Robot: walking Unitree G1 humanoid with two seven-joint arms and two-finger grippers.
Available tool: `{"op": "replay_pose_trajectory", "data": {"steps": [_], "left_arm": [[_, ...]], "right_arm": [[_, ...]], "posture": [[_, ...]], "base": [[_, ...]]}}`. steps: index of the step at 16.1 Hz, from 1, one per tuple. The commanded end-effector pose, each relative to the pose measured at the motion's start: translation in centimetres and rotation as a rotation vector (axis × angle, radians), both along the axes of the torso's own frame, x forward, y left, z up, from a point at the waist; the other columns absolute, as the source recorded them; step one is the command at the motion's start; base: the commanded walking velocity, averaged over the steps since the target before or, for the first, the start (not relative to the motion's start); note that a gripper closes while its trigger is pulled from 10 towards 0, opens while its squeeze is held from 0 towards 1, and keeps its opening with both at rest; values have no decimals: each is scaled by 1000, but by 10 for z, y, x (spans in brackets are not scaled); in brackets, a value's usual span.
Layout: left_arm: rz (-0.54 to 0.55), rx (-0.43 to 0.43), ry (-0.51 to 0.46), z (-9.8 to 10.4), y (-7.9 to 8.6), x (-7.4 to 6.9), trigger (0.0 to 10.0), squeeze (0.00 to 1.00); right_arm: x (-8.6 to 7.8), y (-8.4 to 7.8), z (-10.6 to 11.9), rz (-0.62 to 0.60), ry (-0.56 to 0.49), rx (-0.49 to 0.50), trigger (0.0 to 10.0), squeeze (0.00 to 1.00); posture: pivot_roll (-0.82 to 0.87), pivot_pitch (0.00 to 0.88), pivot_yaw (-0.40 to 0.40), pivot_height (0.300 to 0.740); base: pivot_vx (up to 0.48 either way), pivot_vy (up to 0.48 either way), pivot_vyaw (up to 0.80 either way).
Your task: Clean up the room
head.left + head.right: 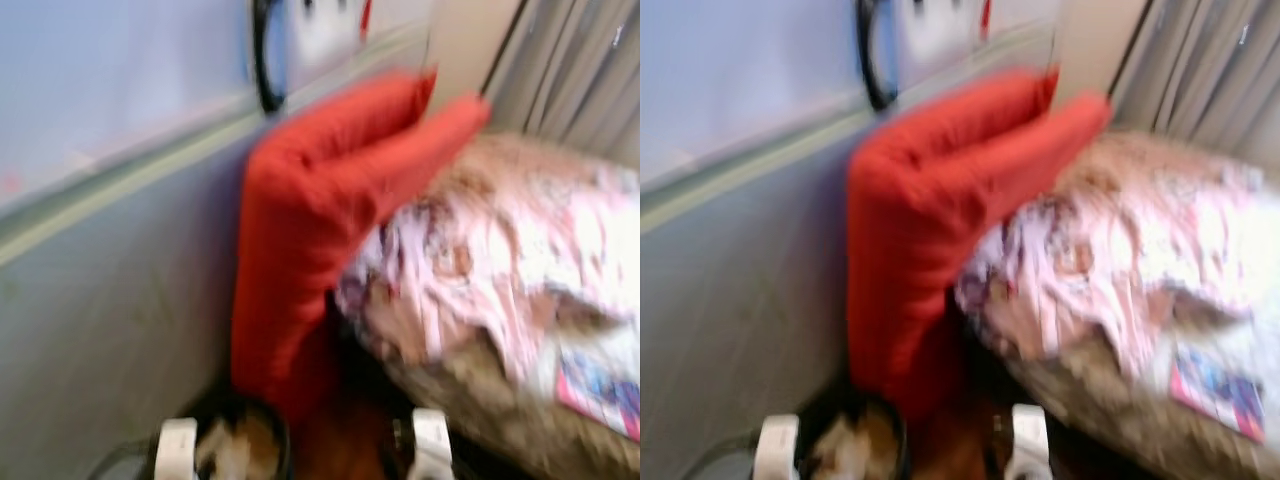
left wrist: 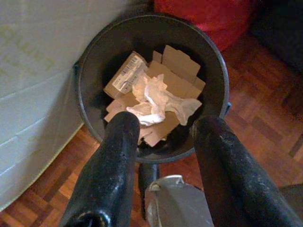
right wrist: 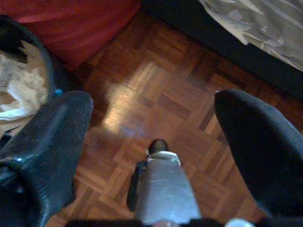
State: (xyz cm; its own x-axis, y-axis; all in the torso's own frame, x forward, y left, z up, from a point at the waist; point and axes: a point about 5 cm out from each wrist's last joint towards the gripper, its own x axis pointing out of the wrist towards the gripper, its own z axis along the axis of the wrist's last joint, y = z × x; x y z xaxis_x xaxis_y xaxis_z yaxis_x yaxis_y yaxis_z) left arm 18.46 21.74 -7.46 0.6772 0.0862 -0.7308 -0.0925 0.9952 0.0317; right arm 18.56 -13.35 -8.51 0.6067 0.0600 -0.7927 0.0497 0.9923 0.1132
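Head views are smeared by motion, so edges are hard to make out. At the far left a pale wall (image 1: 100,200) with a lighter band running across it is seen. Against it a red cushion (image 1: 310,230) is propped upright, its top bent over onto a bed (image 1: 520,280) covered by a pink and white patterned quilt; the bed is cut off by the right edge. Behind the bed, grey curtain folds (image 1: 580,70) are seen. A dark round object on the wall above the cushion is too blurred to identify. At the bottom edge a dark bin (image 1: 240,440) is partly cropped, with two pale rounded parts beside it, one on each robot hand.

In the left wrist view the left hand (image 2: 163,132) is held directly above the bin (image 2: 90,85), its two black fingers partly open with nothing between them. Inside the bin, cardboard pieces (image 2: 175,71) and a crumpled white tissue (image 2: 158,101) are seen. The bin stands on a wooden parquet floor (image 2: 265,118), just beside the wall and the red cushion.

In the right wrist view the right hand (image 3: 151,127) is spread wide and empty above the bare parquet, between the bin rim and the dark base of the bed; a corner of the quilt is seen.
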Motion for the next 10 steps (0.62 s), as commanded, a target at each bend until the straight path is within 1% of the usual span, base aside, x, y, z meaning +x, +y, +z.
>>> {"op": "replay_pose_trajectory", "data": {"steps": [1,3,5,10], "left_arm": [[-13,-23,15,-3,-10,-2,10000,0],[-13,-21,15,-3,-10,-2,10000,0],[-16,-20,16,-3,-10,-2,10000,0],[-17,-21,17,-3,-9,-2,10000,0]], "right_arm": [[-1,-10,-1,-31,3,-16,10000,0],[-2,-10,-1,-43,6,-12,10000,0],[-3,-10,-2,-42,8,-10,10000,0],[-3,-11,-1,-40,-4,-22,10000,0]], "posture": [[78,1,-62,740],[74,0,-59,740],[74,0,-59,740],[69,0,-56,740]], "base": [[0,-368,0],[0,-373,0],[0,-373,-556],[0,-371,0]]}}
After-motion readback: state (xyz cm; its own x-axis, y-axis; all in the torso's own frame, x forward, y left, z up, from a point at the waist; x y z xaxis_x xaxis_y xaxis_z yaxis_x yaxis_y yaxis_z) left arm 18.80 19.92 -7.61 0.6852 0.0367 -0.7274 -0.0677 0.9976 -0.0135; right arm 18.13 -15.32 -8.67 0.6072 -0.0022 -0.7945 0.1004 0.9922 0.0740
